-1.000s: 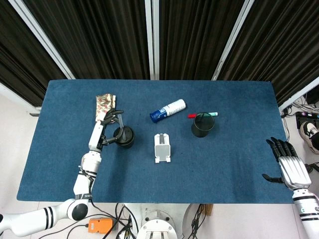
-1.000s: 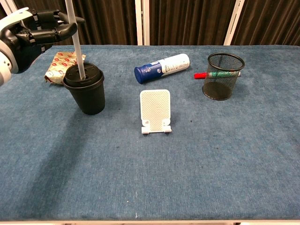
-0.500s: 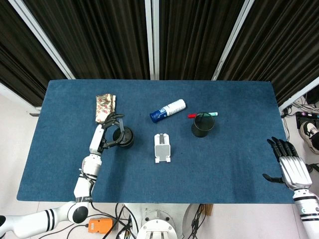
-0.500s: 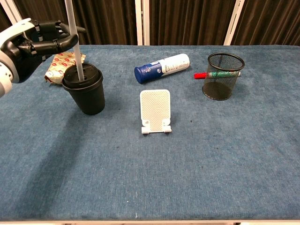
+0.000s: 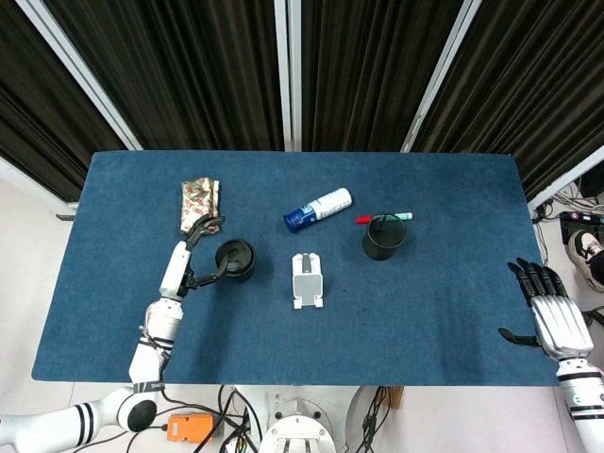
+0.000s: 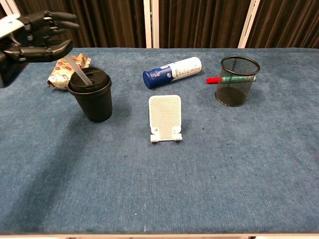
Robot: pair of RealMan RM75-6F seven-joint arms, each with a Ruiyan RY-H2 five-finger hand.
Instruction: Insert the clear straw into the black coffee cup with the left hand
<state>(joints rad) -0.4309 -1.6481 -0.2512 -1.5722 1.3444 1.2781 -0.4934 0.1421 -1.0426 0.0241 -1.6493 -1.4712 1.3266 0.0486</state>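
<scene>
The black coffee cup stands upright on the blue table, left of centre, also seen from above. The clear straw sticks out of the cup's lid and leans back to the left. My left hand hovers up and to the left of the cup with its fingers apart, and it touches neither the straw nor the cup. From above, the left hand sits just left of the cup. My right hand hovers open at the table's right edge, holding nothing.
A white spray bottle with a blue cap lies behind the middle. A white stand is at the centre. A black mesh pot stands at the right with a marker behind it. A snack packet lies behind the cup.
My left hand has let go of the straw and drawn back to the left. The straw, upright before, now sits lower in the cup and leans left.
</scene>
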